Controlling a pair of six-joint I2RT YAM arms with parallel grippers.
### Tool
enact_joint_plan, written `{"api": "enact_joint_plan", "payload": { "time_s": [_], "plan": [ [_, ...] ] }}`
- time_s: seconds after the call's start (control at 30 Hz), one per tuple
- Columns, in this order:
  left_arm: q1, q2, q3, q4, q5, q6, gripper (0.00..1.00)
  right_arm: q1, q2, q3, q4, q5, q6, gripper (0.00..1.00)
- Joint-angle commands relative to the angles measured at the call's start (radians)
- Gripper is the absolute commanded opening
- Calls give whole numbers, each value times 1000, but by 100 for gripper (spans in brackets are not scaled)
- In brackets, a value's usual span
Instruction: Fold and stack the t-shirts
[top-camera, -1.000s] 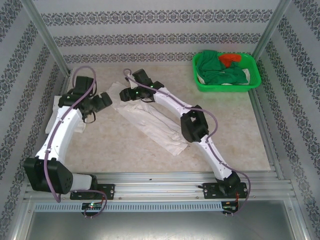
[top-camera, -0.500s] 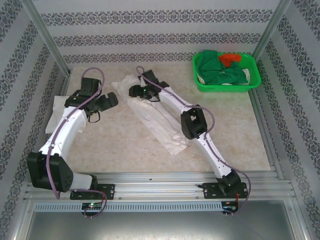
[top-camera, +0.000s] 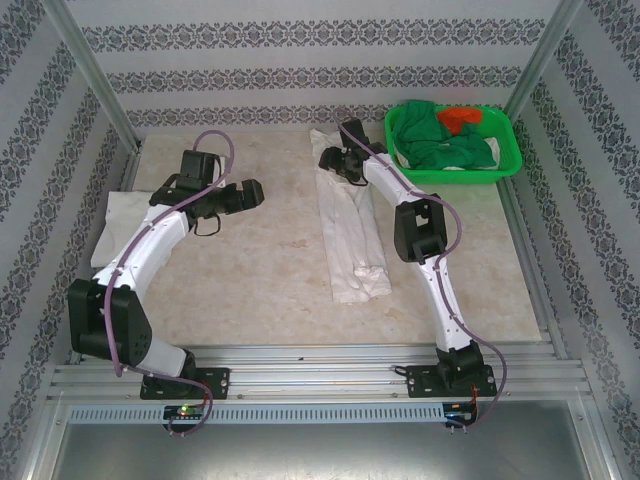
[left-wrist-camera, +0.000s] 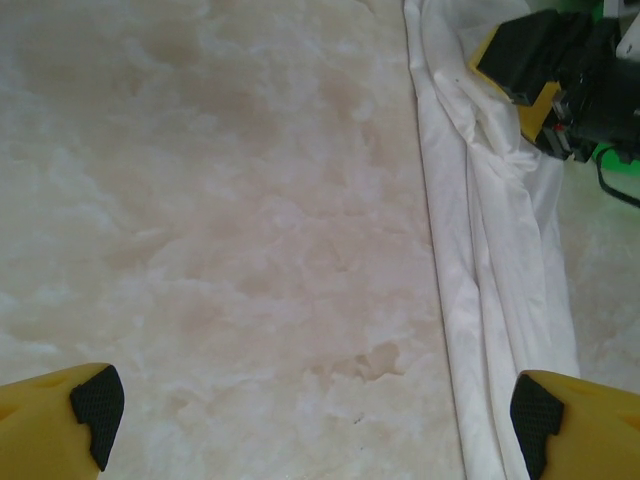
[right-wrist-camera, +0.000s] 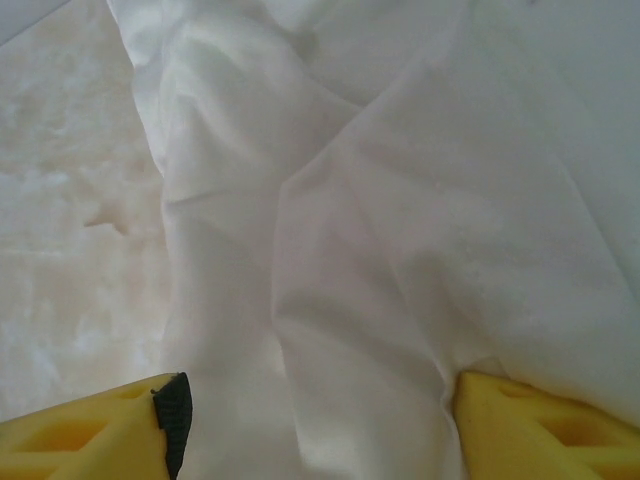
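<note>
right gripper (top-camera: 331, 160), jaws apart, over rumpled white t-shirt (top-camera: 350, 235); left gripper (top-camera: 250, 193) spread wide above table (top-camera: 250, 285)

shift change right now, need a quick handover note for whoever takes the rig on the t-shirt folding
left gripper: open, empty, above the bare table.
right gripper: open over the far end of the long t-shirt, not clamping it.
things: that t-shirt is a narrow strip mid-table; a flat white cloth, likely a folded shirt, sits at the left edge; the green basket far right holds more clothes.
done: lengthwise folds, it seems.
left: fold the strip across, stack it with the left cloth, then the basket's clothes.
</note>
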Motion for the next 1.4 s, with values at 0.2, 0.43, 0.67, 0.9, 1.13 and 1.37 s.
{"api": "enact_joint_plan", "payload": {
  "time_s": [0.2, 0.43, 0.67, 0.9, 1.13, 1.37],
  "plan": [
    [-25, 40, -46, 199, 108, 145, 100, 32, -433, -424, 78, 18, -156, 75],
    [-32, 22, -155, 401, 133, 232, 100, 81, -869, -1063, 241, 25, -211, 77],
    [-31, 35, -188, 446, 243, 437, 100, 235, -1139, -1247, -92, -63, -680, 78],
    [-28, 1, -282, 516, 215, 577, 100, 417, -1143, -1227, -445, 157, -972, 79],
    [-15, -42, -378, 563, 210, 562, 100, 449, -1132, -1349, -313, 256, -1122, 77],
    [24, -128, -494, 656, 178, 457, 100, 452, -1028, -1395, -173, 166, -1161, 76]
  ]
}}
